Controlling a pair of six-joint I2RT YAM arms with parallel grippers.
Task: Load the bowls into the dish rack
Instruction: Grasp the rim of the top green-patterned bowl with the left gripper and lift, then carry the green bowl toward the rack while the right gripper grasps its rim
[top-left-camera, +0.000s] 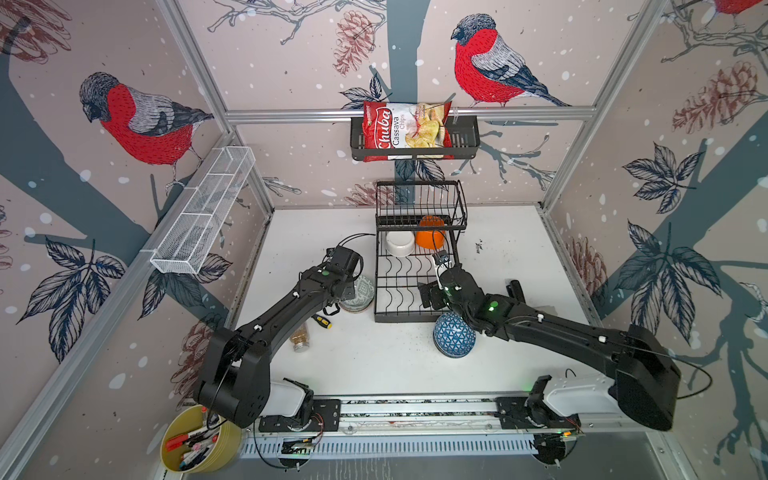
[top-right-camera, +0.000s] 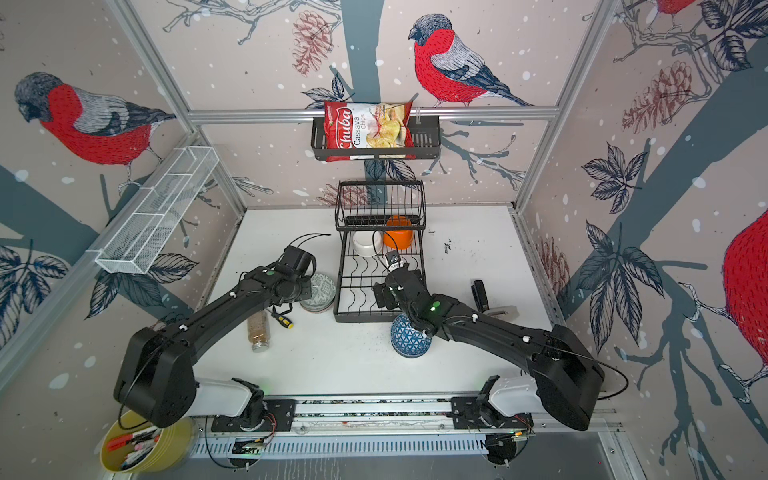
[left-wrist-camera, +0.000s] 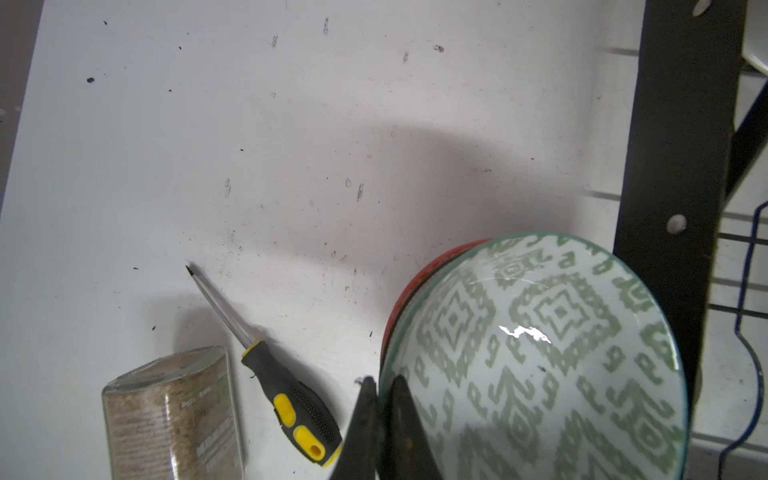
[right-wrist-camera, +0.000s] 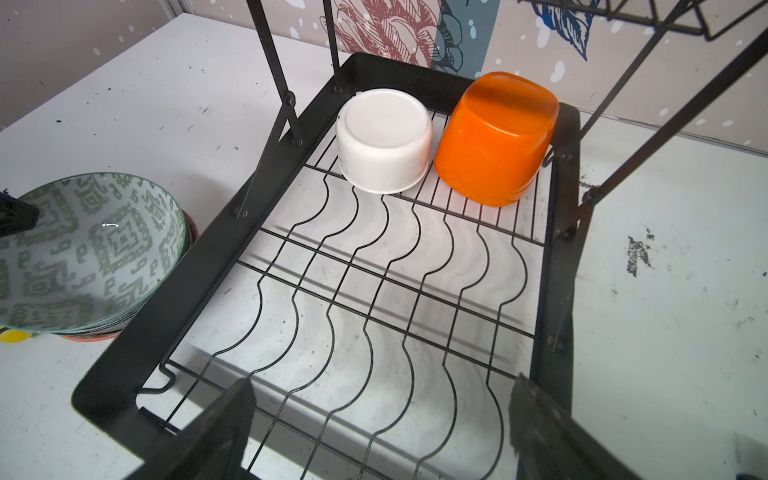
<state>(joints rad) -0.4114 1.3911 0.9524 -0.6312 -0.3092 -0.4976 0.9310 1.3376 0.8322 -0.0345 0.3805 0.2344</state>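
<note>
Nearest, yellow tub (top-left-camera: 226, 440) of pens by the base of left arm (top-left-camera: 282, 311). On white tabletop (top-left-camera: 374, 365), blue-patterned bowl (top-left-camera: 453, 338) sits upright just off the near edge of the dish rack (top-left-camera: 415, 318), partly under right arm (top-left-camera: 561, 328). Spice jar (top-left-camera: 300, 338) lies on its side further left, screwdriver (left-wrist-camera: 291, 407) just beside it. Further in, a stack of bowls stands just beside the rack's left frame: green-patterned bowl (left-wrist-camera: 540, 353) on top, upright, red-rimmed bowl (left-wrist-camera: 432, 266) under it. Left jaws pinch the green-patterned bowl's rim, one finger inside, one outside, pressed tight. Right jaws spread wide, holding nothing, hanging over near end of rack's lower tier. At far end of that tier, white bowl (right-wrist-camera: 382, 141) and orange bowl (right-wrist-camera: 494, 137) side by side, both upside down, under the raised basket tier (top-left-camera: 419, 203). Behind, on back wall, black basket (top-left-camera: 465, 141) with chips bag (top-left-camera: 399, 129).
</note>
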